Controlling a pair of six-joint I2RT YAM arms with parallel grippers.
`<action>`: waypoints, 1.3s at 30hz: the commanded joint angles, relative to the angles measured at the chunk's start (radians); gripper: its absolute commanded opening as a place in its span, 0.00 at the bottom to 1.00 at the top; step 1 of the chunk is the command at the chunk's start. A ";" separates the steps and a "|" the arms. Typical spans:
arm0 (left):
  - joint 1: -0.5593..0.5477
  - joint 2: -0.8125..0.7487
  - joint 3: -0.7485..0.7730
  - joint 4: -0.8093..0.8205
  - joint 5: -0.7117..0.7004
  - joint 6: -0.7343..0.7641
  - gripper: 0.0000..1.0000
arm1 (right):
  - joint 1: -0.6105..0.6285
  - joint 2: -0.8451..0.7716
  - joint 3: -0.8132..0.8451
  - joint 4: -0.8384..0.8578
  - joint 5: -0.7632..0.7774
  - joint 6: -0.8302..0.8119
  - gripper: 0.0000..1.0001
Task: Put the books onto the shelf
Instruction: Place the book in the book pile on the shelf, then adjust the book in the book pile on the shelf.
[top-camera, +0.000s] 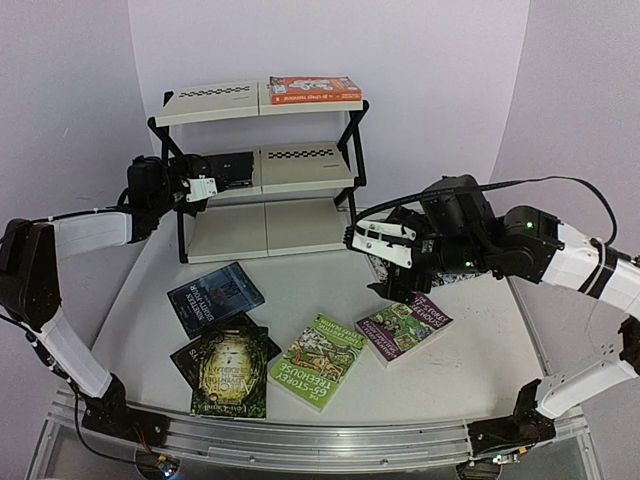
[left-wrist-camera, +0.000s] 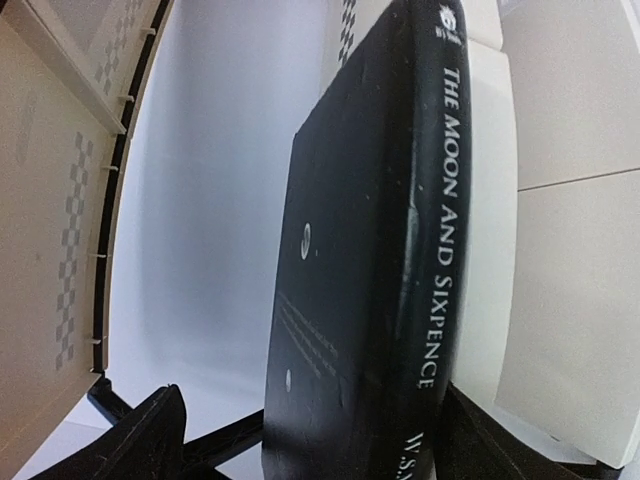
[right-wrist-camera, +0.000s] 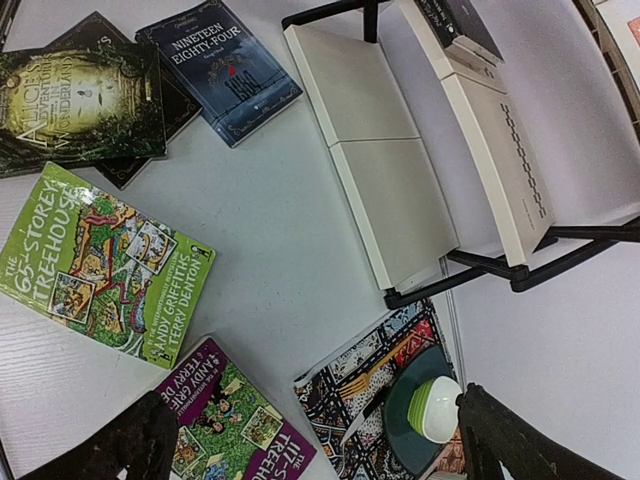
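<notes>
Black paperback (left-wrist-camera: 350, 280) lies at left end of cream three-tier shelf's (top-camera: 300, 155) middle tier. Top view partly hides it behind left hand (top-camera: 208, 186), which is spread wide with a gap beside the cover. Right hand (right-wrist-camera: 320, 440) is wide, holding nothing.

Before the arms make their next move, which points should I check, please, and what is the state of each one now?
1. Left hand open around the black book: ok, one finger stands apart from it.
2. Other finger clear of that book: cannot tell.
3. Black book lying on the middle tier of the shelf: ok.
4. Right hand open and empty: ok.
5. Purple book below it, flat and uncovered: ok.
6. All books shelved: not ok; the dark blue book and green book also lie on the table.
</notes>
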 joint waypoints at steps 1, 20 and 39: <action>-0.006 -0.031 0.032 -0.168 0.005 -0.047 0.88 | -0.005 -0.037 -0.009 0.021 -0.011 0.019 0.98; -0.064 -0.167 0.018 -0.215 -0.039 -0.255 1.00 | -0.006 -0.050 -0.014 0.022 -0.020 0.036 0.98; -0.184 -0.443 0.017 -0.533 -0.407 -1.455 0.88 | -0.005 -0.040 -0.023 0.024 -0.015 0.129 0.98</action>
